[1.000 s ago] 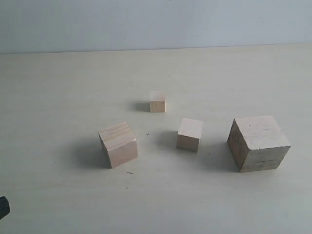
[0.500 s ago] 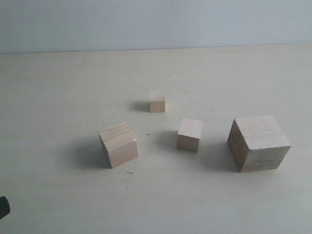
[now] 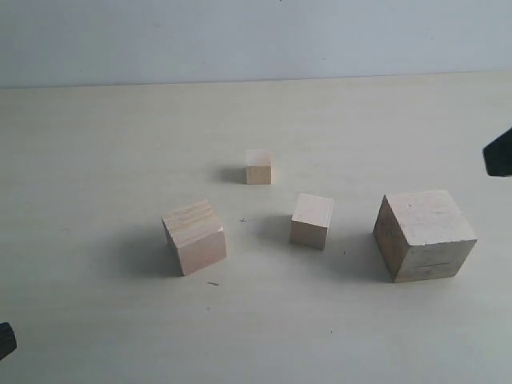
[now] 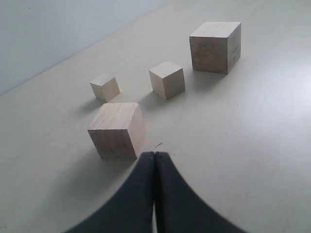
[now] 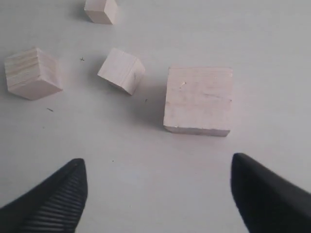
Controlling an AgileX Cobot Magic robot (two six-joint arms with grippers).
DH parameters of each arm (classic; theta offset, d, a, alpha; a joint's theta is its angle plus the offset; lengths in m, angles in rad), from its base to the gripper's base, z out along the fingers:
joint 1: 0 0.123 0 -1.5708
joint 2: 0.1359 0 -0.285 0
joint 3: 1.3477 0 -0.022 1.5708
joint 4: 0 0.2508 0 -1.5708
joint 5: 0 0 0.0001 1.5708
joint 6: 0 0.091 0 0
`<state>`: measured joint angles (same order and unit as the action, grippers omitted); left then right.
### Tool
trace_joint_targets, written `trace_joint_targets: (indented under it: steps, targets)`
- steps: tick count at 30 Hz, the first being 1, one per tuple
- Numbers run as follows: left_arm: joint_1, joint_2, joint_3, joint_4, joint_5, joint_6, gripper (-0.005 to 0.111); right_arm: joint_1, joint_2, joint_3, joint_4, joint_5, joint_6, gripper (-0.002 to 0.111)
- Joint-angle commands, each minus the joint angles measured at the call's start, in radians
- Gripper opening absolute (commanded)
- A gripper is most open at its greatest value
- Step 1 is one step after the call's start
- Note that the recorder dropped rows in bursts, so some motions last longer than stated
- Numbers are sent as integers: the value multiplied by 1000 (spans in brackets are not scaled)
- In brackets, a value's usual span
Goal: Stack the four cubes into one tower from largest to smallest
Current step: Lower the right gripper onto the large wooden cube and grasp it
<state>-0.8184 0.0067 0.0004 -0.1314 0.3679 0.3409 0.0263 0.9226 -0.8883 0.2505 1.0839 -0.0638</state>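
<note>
Left gripper [image 4: 154, 154]: matte black, smooth plastic look. Two fingers [image 4: 129, 201], narrow at tips, outer edges curving wide toward base. From exterior view only small rounded black nub seen. Right gripper [image 5: 158, 159]: same black. Its fingers [image 5: 56, 201] wedge-shaped, tapering to blunt points; one bears fine parallel ridges on inner face. From exterior view, angular black wedge.

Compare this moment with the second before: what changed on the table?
The right gripper has entered the exterior view at the right edge, near the largest cube, jaws wide open and empty. Nothing was grasped or released. The second-largest cube, third cube and smallest cube lie where they were, unstacked; the left gripper stays shut.
</note>
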Motion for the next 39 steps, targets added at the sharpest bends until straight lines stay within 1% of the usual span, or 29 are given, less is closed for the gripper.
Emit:
trace_joint_targets:
  steps: [1,4,5,7,10,11,12,15,16,20,25,34,39]
  targets:
    - [2,-7,0,-3,-6,-4,0,-3,56,43,-3,-72,1,88]
    - [2,-7,0,-3,-6,-4,0,-3,107,87,-58,-119,25,88]
    - [2,-7,0,-3,-6,-4,0,-3,135,105,-72,-171,25,88]
    - [2,-7,0,-3,-6,-4,0,-3,180,113,-77,-243,21,88]
    - [2,-7,0,-3,-6,-4,0,-3,255,113,-79,-292,41,88]
    - [2,-7,0,-3,-6,-4,0,-3,303,113,-82,-300,49,90]
    - [2,-7,0,-3,-6,-4,0,4,342,113,-95,-313,51,94]
    - [2,-7,0,-3,-6,-4,0,73,430,113,-163,-365,51,104]
    - [2,-7,0,-3,-6,-4,0,91,464,113,-180,-380,51,105]
    - [2,-7,0,-3,-6,-4,0,102,564,113,-182,-420,93,105]
    - [2,-7,0,-3,-6,-4,0,102,597,113,-182,-475,117,105]
    - [2,-7,0,-3,-6,-4,0,102,674,52,-182,-450,123,105]
    - [2,-7,0,-3,-6,-4,0,102,718,34,-182,-446,163,105]
